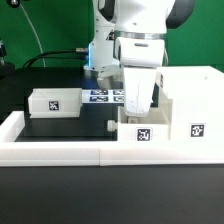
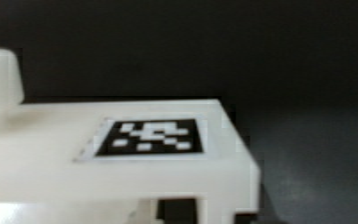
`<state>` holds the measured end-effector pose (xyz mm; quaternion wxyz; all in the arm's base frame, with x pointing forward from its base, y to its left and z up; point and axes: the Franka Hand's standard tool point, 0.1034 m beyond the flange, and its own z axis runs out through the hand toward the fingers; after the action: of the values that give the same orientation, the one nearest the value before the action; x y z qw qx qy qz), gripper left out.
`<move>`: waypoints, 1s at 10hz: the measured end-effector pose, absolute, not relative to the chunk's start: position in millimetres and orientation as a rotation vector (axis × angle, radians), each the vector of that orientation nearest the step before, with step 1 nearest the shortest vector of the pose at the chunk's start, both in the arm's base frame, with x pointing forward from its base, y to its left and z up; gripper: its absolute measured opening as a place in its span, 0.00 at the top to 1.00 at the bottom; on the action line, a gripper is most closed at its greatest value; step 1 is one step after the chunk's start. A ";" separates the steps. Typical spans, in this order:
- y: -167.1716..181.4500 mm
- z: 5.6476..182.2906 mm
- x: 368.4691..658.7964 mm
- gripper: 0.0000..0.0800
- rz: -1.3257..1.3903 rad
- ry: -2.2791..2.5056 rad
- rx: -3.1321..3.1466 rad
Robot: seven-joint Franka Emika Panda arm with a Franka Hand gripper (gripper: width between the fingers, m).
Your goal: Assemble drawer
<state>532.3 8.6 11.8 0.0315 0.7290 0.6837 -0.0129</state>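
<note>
From the exterior view I've got the arm reaching down over the middle of the bench, w/ the gripper low, fingertips down inside the second small box. That box sits just inside the border wall, tag facing the cam, and it's right beside the drawer housing on the exterior view's right, prob. touching it, tho I can't confirm contact. The housing stands upright against the same wall and shows its own tag low on the front. The first small box is well apart from both, over on the exterior view's left, upright on the dark bench w/ its tag toward the cam. The marker board lies flat between the first small box and the arm, partly hidden behind the gripper. On gripper state: the fingers merge w/ the white parts behind them, so I can't tell how far open it is, or whether it has hold of anything. The wrist view is blurry: a white part w/ a square tag on its upper face fills the lower half, w/ dark bench beyond. Can't say for sure which piece that is. No fingers I can make out there.
</note>
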 end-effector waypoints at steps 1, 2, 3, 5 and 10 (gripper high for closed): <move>8.3 11.5 532.2 0.95 -0.041 2.113 2.238; 7.3 11.6 532.5 0.95 -0.043 2.126 2.218; 6.0 11.7 532.6 0.95 -0.044 2.125 2.217; 5.2 11.7 532.6 0.95 -0.045 2.123 2.219; 5.1 11.5 532.6 0.95 -0.048 2.145 2.194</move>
<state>532.6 5.1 11.5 0.0365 0.7145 0.6985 -0.0156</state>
